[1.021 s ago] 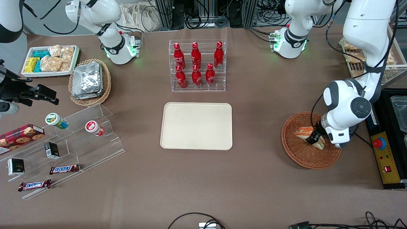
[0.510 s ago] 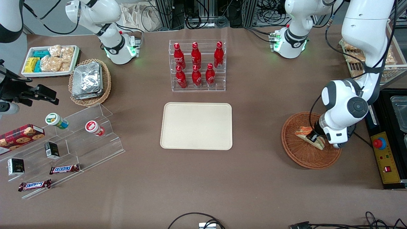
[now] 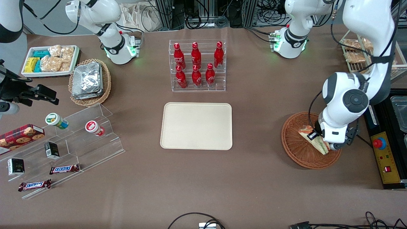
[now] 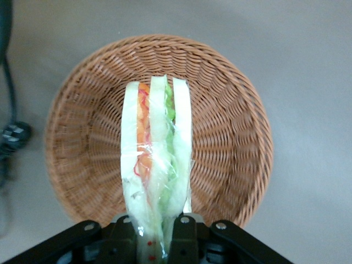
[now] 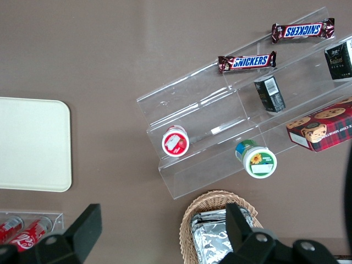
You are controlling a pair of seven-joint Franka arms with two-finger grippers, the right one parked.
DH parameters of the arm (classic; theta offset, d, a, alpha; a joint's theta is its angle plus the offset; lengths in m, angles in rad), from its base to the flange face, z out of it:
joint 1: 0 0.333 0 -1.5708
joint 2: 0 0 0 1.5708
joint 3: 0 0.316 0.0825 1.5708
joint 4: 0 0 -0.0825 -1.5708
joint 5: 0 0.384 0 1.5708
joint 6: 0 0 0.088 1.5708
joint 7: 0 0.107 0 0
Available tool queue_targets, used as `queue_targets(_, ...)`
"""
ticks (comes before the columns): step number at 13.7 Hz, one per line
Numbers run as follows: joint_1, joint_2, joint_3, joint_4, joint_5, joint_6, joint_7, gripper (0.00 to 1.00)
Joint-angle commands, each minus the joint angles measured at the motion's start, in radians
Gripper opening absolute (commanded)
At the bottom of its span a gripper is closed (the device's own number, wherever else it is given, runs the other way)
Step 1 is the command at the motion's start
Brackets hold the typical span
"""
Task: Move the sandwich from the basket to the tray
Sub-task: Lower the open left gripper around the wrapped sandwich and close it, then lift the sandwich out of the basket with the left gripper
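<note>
One large flat cream-beige rectangular plastic tray (image 3: 196, 126) mid-table, bare, waiting as the drop spot. Well apart from it, toward the working arm's end: a round reddish-brown woven wicker basket (image 3: 305, 153), now with nothing resting on its weave. Above the basket, clamped by its wide end in the left arm's two-finger gripper (image 4: 159, 234): the film-wrapped triangular white-bread sandwich (image 4: 157, 165), layers on edge, seemingly raised to clear the rim before travel.

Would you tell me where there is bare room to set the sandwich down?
The tray is bare. The claw, shut on the sandwich, hangs over the basket. Crowded: bottle rack, snack shelf.
</note>
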Motion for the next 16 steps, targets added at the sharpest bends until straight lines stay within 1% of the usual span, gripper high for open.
queue_targets(1,0.003,-0.016,-0.041,0.203,0.001,-0.261,0.145,0.00)
queue_targets(2,0.003,-0.022,-0.069,0.274,-0.017,-0.321,0.169,0.00)
queue_targets(4,-0.009,-0.022,-0.086,0.410,-0.055,-0.457,0.218,0.00)
queue_targets(6,-0.020,-0.013,-0.149,0.548,-0.060,-0.583,0.234,0.00)
queue_targets(7,-0.020,-0.016,-0.189,0.567,-0.062,-0.608,0.232,0.00)
queue_targets(9,-0.020,-0.016,-0.279,0.570,-0.063,-0.611,0.222,0.00)
queue_targets(11,-0.032,0.019,-0.388,0.567,-0.056,-0.598,0.106,0.00)
queue_targets(12,-0.065,0.066,-0.428,0.572,-0.048,-0.578,0.043,0.00)
queue_targets(13,-0.111,0.093,-0.433,0.569,-0.037,-0.532,0.004,0.00)
queue_targets(14,-0.160,0.110,-0.433,0.561,-0.011,-0.495,-0.025,0.00)
queue_targets(16,-0.225,0.187,-0.433,0.563,0.047,-0.452,-0.088,0.00)
